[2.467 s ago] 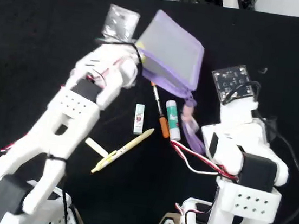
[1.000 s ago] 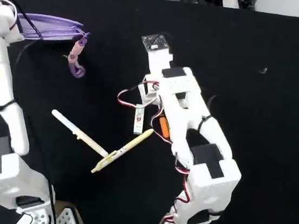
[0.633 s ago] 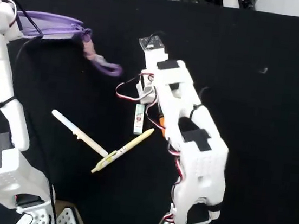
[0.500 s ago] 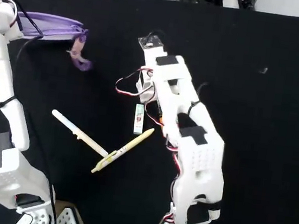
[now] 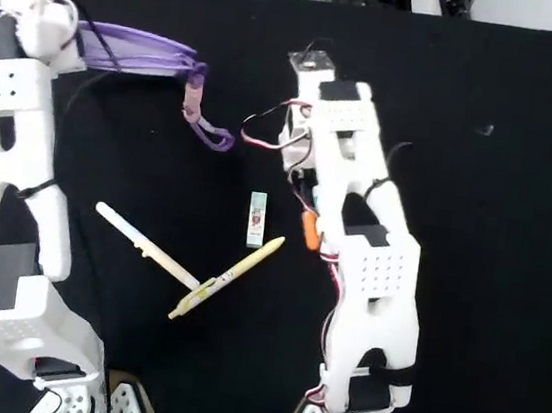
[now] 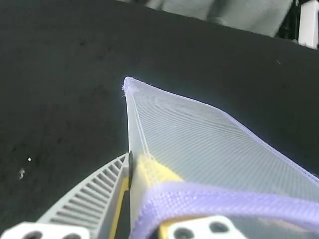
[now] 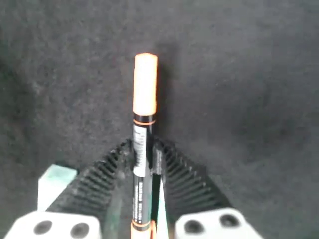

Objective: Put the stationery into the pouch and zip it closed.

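Note:
The purple mesh pouch hangs edge-on above the table's far left, with my left gripper shut on its rim. Its strap dangles from the right end. In the left wrist view the pouch runs away from the left gripper, and something yellow lies inside. My right gripper is shut on an orange marker; the marker's orange end pokes out beside the right arm at mid-table. A small green-and-white stick, a yellow pen and a cream pen lie on the black cloth.
The right arm stretches over the table's middle, the left arm along the left edge. A corner of the green stick lies beside my right fingers. Bare black cloth spreads to the right.
The left arm has carried the pouch to the far left and its strap has swung. The right arm has shifted left and back, and now has the orange marker in its grip.

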Motion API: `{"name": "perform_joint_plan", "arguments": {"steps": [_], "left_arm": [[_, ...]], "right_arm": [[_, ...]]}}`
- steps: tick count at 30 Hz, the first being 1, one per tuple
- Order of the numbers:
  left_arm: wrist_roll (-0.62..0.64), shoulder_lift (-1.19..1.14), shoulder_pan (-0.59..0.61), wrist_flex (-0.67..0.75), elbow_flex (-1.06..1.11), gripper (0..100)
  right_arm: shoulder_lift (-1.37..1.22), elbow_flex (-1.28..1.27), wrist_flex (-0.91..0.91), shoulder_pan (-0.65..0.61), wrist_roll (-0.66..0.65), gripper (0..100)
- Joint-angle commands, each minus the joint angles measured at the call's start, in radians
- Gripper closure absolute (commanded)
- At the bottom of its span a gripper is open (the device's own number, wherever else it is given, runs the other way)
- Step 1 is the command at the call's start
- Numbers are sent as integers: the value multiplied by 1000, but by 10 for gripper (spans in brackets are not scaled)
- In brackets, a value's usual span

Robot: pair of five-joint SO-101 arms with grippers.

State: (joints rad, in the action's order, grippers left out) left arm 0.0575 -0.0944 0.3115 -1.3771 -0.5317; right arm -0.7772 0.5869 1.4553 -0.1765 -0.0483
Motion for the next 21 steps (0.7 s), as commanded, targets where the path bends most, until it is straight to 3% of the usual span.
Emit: {"name": "perform_joint_plan", "arguments": {"steps": [1, 9, 21], "left_arm": [[15, 8, -8, -6, -111, 972], [15, 3, 25, 0, -94, 972], [15, -72, -77, -6, -93, 972]], "right_arm": [[101, 108, 84, 40, -58, 988], [332, 225, 155, 48, -66, 988], [708, 305, 132, -11, -60, 988]]}}
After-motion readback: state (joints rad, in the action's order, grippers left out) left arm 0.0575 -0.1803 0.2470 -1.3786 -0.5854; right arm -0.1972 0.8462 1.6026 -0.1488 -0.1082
